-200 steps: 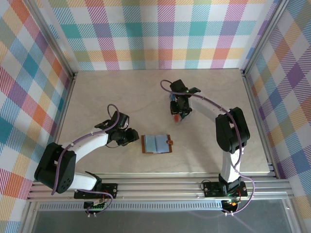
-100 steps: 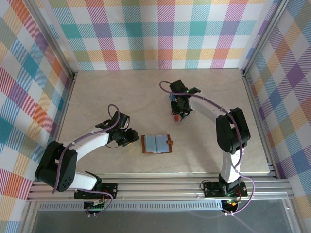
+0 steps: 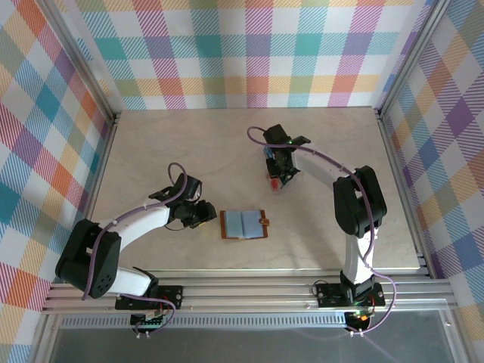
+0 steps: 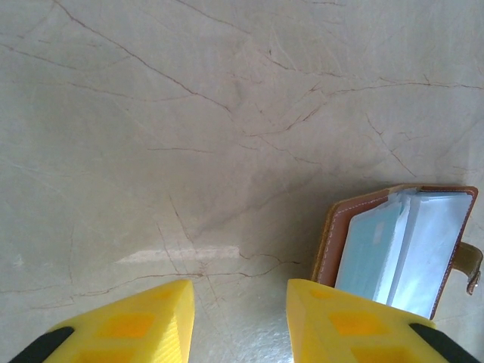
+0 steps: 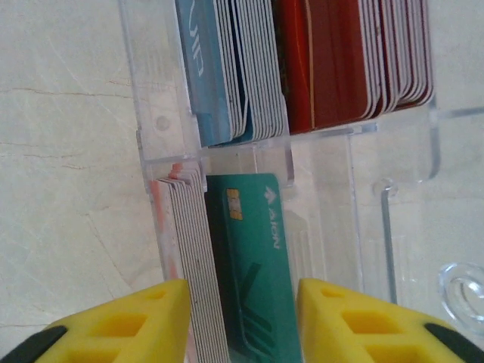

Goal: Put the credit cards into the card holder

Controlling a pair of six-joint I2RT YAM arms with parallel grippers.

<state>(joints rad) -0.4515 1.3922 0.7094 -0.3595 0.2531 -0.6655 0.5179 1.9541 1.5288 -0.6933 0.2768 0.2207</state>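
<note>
step in hand, my judgement: take one card out of clear tray (image 5: 144, 113). right gripper (image 5: 242, 291) over lower compartment, jaws apart, straddling teal-green card (image 5: 253, 257) and pale stack (image 5: 193, 249) just beside it; no clamp seen. best to pinch green card alone, lift straight, not drag neighbours. tray walls near fingers, may catch. blue cards (image 5: 215, 68) and red cards (image 5: 333, 60) stand in upper frame. card holder (image 4: 393, 242) lies open at lower right of left wrist view; left gripper (image 4: 240, 291) beside it, jaws apart, empty.

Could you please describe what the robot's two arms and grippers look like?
The left arm and right arm have white links, black joints and purple cables looped alongside. The left gripper and right gripper have yellow fingers, black at their bases.
</note>
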